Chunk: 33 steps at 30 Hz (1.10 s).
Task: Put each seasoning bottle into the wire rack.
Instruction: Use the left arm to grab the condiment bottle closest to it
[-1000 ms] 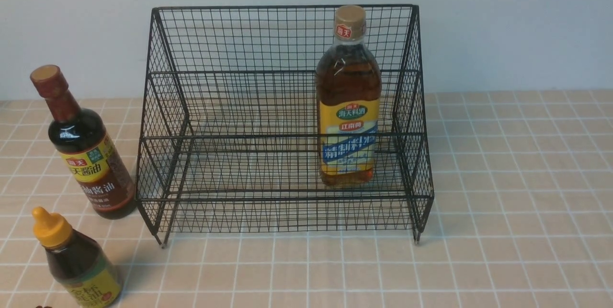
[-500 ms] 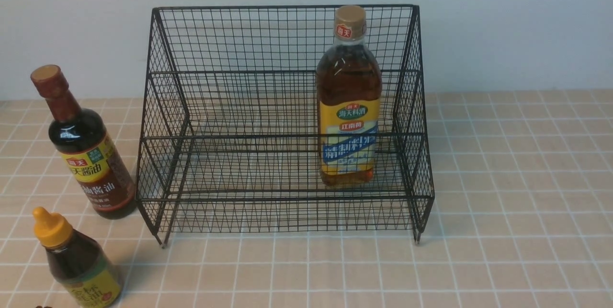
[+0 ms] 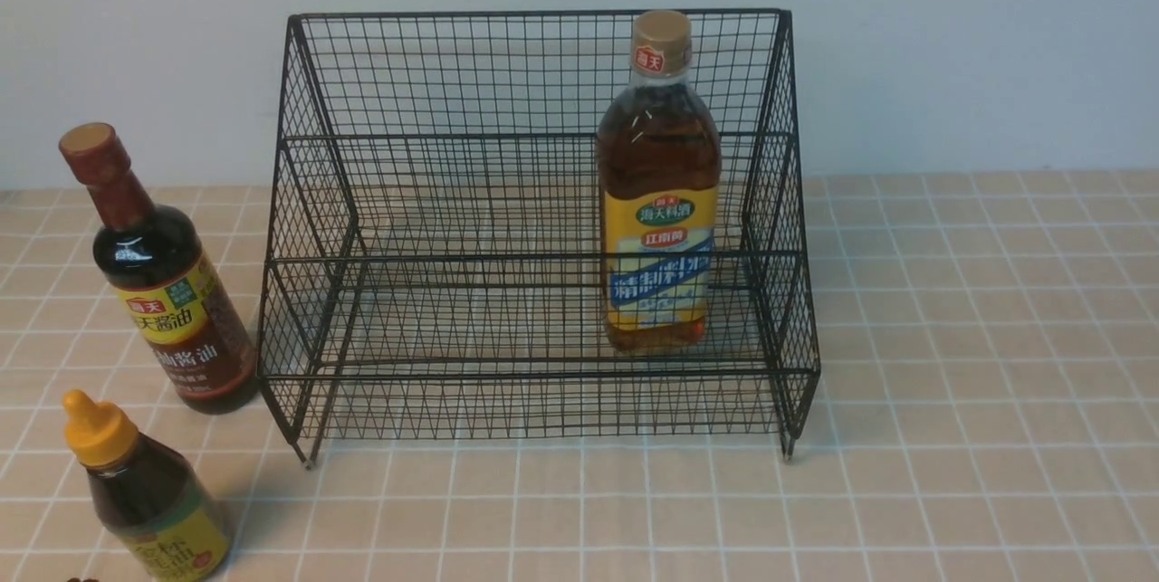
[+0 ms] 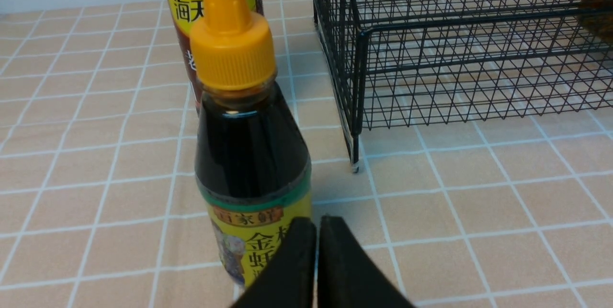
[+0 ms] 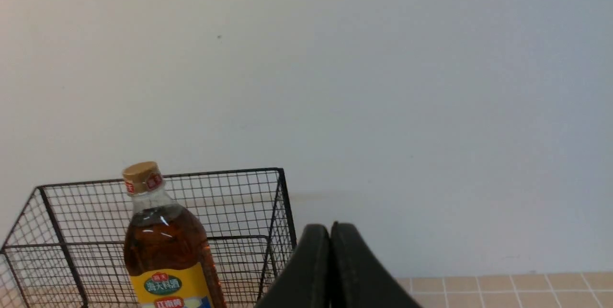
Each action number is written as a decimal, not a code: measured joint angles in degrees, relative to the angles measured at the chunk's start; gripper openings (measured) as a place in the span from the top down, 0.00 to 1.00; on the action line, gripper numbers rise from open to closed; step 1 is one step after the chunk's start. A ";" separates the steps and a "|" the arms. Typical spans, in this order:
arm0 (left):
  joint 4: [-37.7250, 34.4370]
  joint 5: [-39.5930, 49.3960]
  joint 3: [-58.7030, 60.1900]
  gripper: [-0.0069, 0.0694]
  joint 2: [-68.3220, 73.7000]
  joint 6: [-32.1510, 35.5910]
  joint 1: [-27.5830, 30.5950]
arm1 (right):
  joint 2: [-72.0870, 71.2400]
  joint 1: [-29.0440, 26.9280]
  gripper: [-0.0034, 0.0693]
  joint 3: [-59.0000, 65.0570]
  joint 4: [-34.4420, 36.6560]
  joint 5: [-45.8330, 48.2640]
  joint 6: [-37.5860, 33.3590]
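Yellow-capped and dark, a small squeeze bottle (image 3: 158, 505) stands left of a black wire-mesh rack (image 3: 539, 374), nearer than a dark long-necked bottle with a brown cap (image 3: 172, 306). The left gripper (image 4: 318, 224), fingers together and empty, should open wide, straddle the small bottle's body and lift above the mesh rim. A tall amber bottle with a tan cap (image 3: 659, 202) stands inside; the right gripper (image 5: 331, 229), closed and empty, can wait clear.
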 joint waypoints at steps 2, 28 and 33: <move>0.00 0.00 0.00 0.92 0.00 0.00 0.00 | -3.24 0.00 0.97 1.64 -0.13 -0.34 -1.53; 0.00 0.00 0.00 0.92 0.00 0.00 0.00 | -7.60 4.39 0.97 30.12 -32.86 -3.68 15.11; 0.00 0.00 0.00 0.92 0.00 0.00 0.00 | -7.66 5.79 0.97 31.73 -33.09 -8.09 17.52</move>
